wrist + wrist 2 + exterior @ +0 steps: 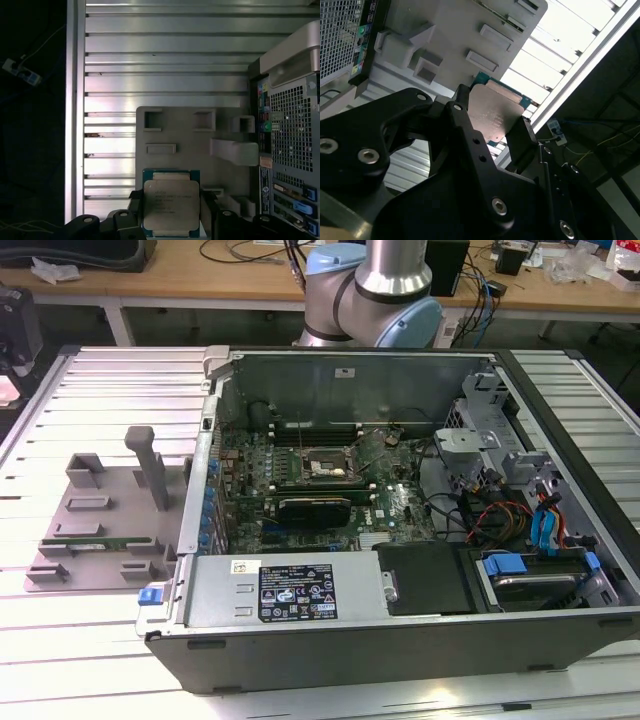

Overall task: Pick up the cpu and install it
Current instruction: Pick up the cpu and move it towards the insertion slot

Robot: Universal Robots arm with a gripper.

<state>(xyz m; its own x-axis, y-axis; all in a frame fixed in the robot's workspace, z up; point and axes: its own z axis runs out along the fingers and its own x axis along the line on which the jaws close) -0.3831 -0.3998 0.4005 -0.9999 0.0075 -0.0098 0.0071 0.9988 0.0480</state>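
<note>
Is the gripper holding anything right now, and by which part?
Yes. The gripper holds the cpu by two opposite side edges, leaving its metal top plate uncovered in both wrist views.

End effector (491,124) clamps cpu (496,107) by two opposite edges, silver lid facing camera. Beyond it: grey parts holder (450,25) on slatted counter (555,55). Computer case grille (337,35) just beside holder.

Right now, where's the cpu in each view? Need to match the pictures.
First wrist view: cpu held in the hand, grey parts tray behind it.
Second wrist view: cpu gripped by the hand, same tray beyond.
Exterior view: that tray, the shared landmark, lies at the exterior view's left beside the computer case.
</note>
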